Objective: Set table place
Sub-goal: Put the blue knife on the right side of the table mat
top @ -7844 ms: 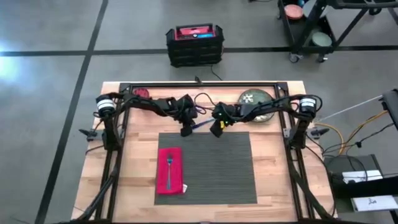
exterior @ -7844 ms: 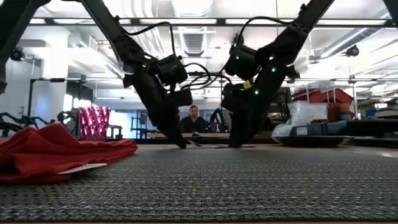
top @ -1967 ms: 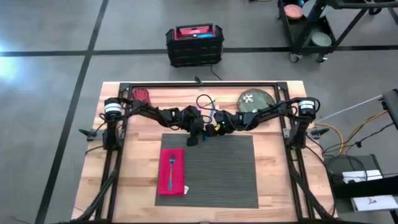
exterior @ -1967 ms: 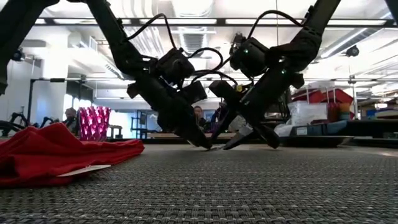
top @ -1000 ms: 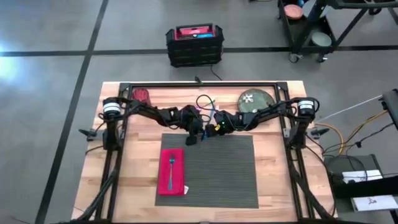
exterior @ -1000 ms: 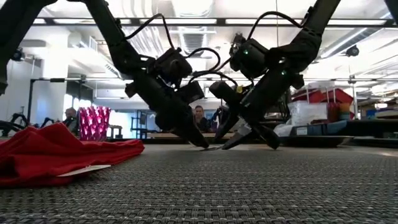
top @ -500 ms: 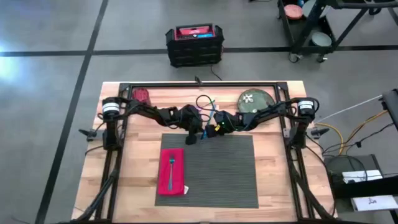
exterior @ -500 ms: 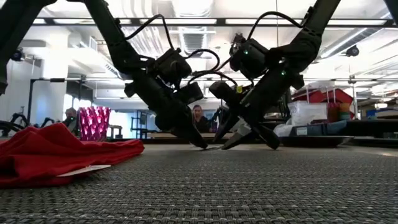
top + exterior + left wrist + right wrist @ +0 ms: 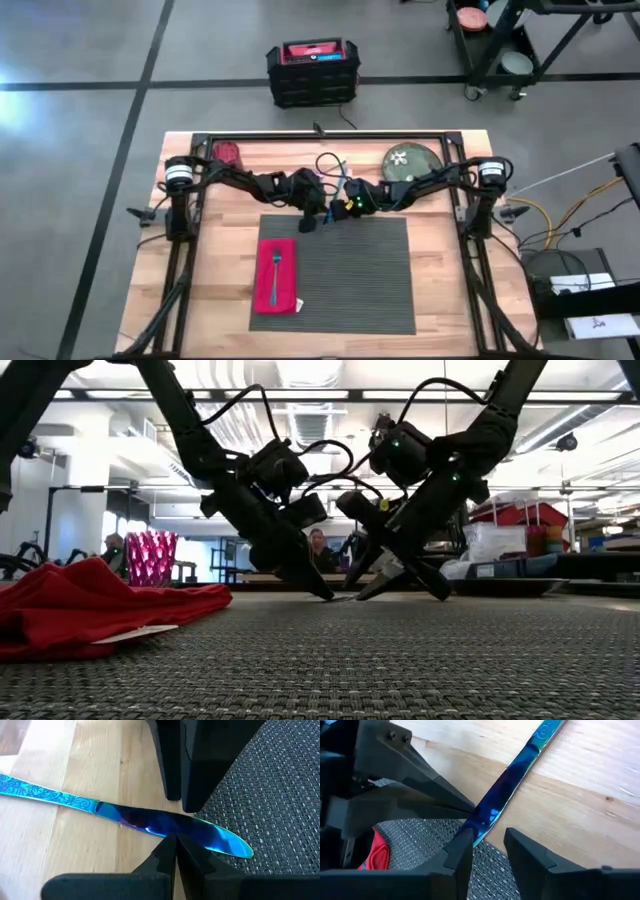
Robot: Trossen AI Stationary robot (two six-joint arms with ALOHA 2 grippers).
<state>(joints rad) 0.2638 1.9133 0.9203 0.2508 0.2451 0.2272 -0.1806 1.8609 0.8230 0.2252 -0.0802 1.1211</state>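
A blue iridescent knife (image 9: 150, 822) lies flat across the far edge of the dark grey placemat (image 9: 335, 270), blade tip (image 9: 239, 847) on the mat and handle (image 9: 40, 795) on the wood. My left gripper (image 9: 175, 839) is shut at the blade. My right gripper (image 9: 487, 851) stands open just beyond it, its fingers (image 9: 172, 770) at the blade's far edge near the tip. On the mat's left a red napkin (image 9: 275, 273) carries a fork (image 9: 273, 268). A green plate (image 9: 410, 160) sits on the wood at the far right. My left gripper rests its shut fingertips (image 9: 167, 851) on the knife's blade (image 9: 150, 826), about midway along it. The fingers slant down from the table's left and near side. The knife lies flat on the wood and mat. My right gripper: I cannot tell whether its fingertips touch the blade.
A red glass (image 9: 229, 152) stands at the table's far left. The arms' cables loop in the air above the grippers. The table's black frame bar (image 9: 320, 137) runs along the far edge. A person (image 9: 316, 550) sits in the room beyond.
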